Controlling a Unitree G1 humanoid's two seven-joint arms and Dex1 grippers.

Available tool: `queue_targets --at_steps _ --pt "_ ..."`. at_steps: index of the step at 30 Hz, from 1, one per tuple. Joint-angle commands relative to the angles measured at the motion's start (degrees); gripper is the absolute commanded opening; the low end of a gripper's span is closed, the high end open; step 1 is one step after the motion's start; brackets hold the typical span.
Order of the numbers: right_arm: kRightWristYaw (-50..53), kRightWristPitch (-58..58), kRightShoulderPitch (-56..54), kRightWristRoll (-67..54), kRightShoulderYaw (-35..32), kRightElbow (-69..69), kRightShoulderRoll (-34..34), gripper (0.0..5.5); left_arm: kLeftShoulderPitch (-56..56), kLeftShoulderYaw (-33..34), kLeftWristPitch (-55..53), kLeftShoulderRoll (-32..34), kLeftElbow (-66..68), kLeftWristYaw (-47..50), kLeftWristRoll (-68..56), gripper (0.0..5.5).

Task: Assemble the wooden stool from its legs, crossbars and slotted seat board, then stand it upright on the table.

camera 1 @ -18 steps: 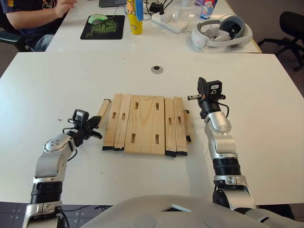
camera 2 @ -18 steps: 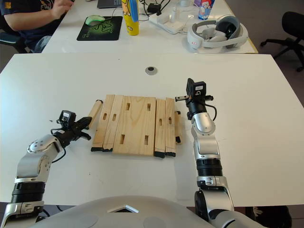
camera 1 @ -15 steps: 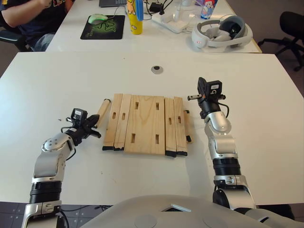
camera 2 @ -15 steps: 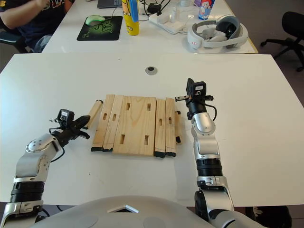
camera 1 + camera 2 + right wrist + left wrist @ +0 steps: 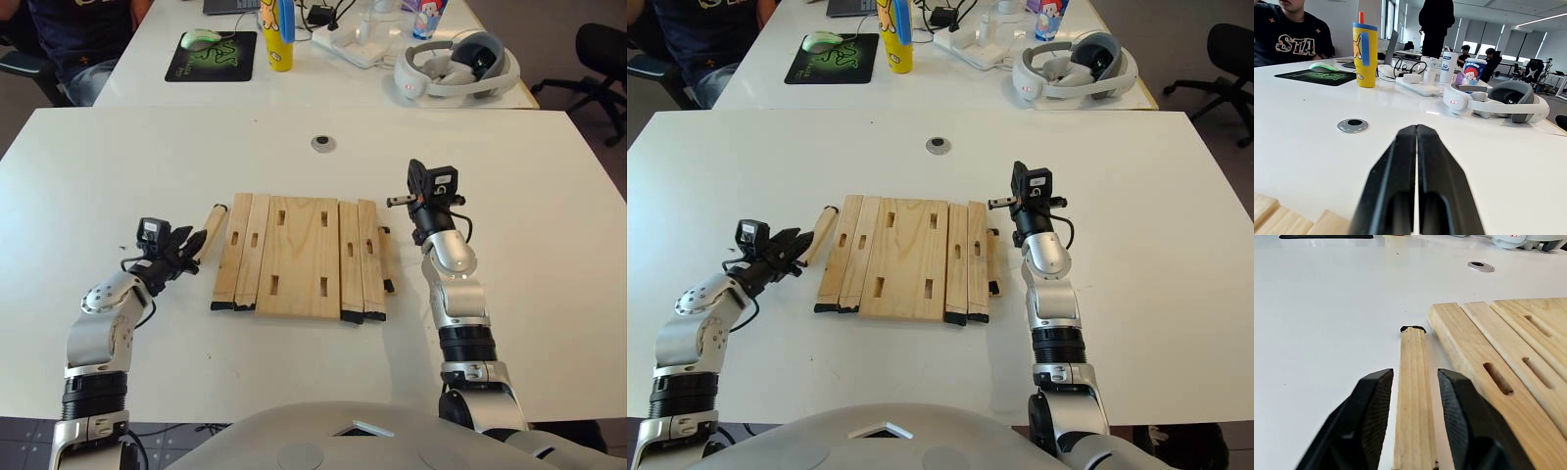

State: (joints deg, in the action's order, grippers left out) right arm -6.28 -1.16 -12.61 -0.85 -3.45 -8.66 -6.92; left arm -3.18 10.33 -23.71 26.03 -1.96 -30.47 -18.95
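Observation:
The slotted seat board (image 5: 297,255) lies flat in the middle of the white table (image 5: 529,196). Two slotted wooden legs (image 5: 243,250) lie against its left side and two more (image 5: 360,259) against its right, with a thin crossbar (image 5: 385,257) beyond those. A ridged wooden crossbar (image 5: 1413,372) lies left of the pile. My left gripper (image 5: 1414,399) is open, low over the table, with its fingers (image 5: 1371,401) on either side of that crossbar's near end. My right gripper (image 5: 1417,166) is shut on nothing, held above the table just right of the pile (image 5: 417,182).
A round metal grommet (image 5: 323,144) sits in the table behind the boards. The far table holds a white headset (image 5: 456,67), a yellow cup (image 5: 279,34) and a black mouse mat (image 5: 211,55).
My left gripper has risen slightly, swinging its fingers from pointing right to around the ridged crossbar's end. The right arm and the boards have not moved.

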Motion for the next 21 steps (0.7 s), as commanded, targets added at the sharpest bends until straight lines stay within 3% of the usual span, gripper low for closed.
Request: queue_targets --at_steps 1,8,15,21 --pt "0.3 0.0 0.0 0.0 0.2 0.2 0.2 0.0 -1.4 -1.0 0.0 1.0 1.0 -0.2 1.8 2.39" --pt "0.1 -0.1 -0.4 -0.1 0.2 0.0 0.1 0.0 -1.4 -1.6 0.9 0.9 1.8 0.4 3.7 3.36" --pt "0.2 -0.1 -0.7 -0.2 0.1 -0.1 0.2 0.0 -1.7 -2.4 1.4 1.1 1.3 -0.3 4.6 3.36" --pt "0.2 -0.2 -1.3 -0.3 0.1 -0.6 0.2 0.0 -1.5 -3.6 2.5 2.1 2.1 -0.3 6.8 2.5"
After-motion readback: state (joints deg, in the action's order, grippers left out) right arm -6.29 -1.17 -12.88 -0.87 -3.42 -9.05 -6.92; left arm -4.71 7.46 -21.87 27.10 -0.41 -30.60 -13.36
